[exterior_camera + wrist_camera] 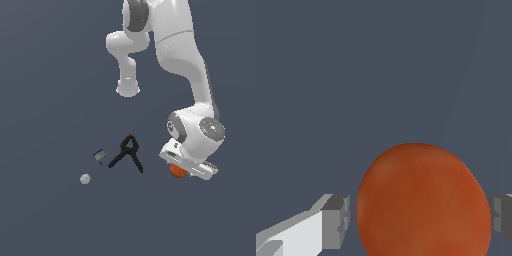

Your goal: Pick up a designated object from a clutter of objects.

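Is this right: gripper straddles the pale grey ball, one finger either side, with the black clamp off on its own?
Not quite. The gripper straddles the orange-red ball, not the grey one, as the wrist view shows. The pale grey ball lies far off toward the exterior view's left. The black clamp does sit on its own.

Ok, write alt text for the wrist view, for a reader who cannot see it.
An orange-red ball fills the lower middle of the frame, sitting between the two grey fingers of the robot's hand, with a narrow gap at the left side only. Behind it is only plain dark grey ground.
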